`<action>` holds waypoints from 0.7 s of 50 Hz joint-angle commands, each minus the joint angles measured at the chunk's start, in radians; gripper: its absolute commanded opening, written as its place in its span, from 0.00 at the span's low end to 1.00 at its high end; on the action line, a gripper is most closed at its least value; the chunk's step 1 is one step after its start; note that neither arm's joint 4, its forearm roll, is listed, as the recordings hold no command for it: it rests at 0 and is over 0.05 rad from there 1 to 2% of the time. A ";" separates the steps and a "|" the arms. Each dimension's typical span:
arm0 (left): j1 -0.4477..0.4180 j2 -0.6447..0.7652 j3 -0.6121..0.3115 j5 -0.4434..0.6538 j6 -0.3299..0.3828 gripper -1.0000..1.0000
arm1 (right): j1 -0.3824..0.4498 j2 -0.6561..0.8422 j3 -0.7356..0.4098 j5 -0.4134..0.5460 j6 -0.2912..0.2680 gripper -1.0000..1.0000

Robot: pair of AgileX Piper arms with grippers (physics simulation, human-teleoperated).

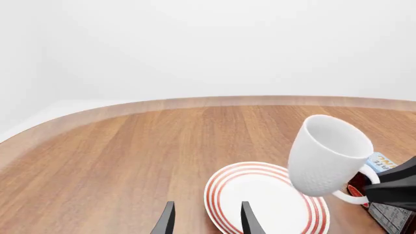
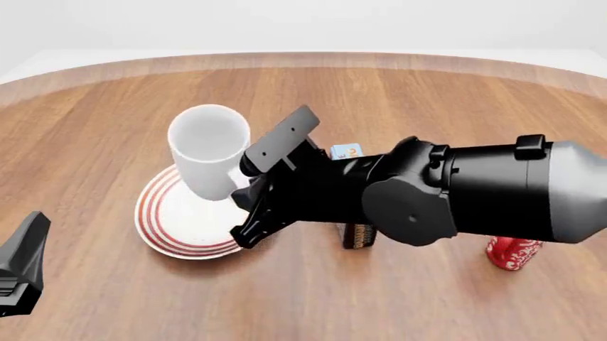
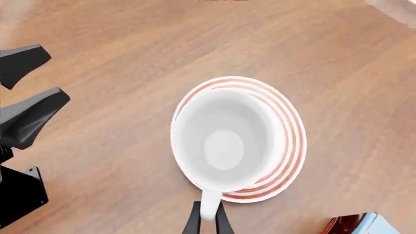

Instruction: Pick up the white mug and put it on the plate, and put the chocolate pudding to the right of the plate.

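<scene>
Right end effector (image 3: pixel 206 220) grips white mug (image 3: pixel 224 144) handle.

Counting up: two mugs, one plate, one carton, two tools, one table.

One white mug (image 2: pixel 209 149), plain and glossy, with a single loop handle. One red mug (image 2: pixel 513 253) with white swirls, only part of it showing in the front view. Two mugs in all, then. One plate (image 2: pixel 180 220), round and white with red rings at the rim. One chocolate pudding (image 2: pixel 347 152) carton, its blue top and dark brown lower part peeking out. Two arms, each with one tool: left tool (image 1: pixel 206 218), right tool (image 3: pixel 206 220), two fingers apiece. One wooden table (image 2: pixel 114 121) under the lot.
</scene>
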 commanded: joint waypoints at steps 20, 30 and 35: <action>0.000 0.000 0.000 0.000 0.000 1.00 | -0.066 0.094 -0.109 -0.003 0.022 0.00; 0.000 0.000 0.000 0.000 0.000 1.00 | -0.083 0.131 -0.148 0.005 0.022 0.00; 0.000 0.000 0.000 0.000 0.000 1.00 | -0.089 0.146 -0.168 0.011 0.021 0.00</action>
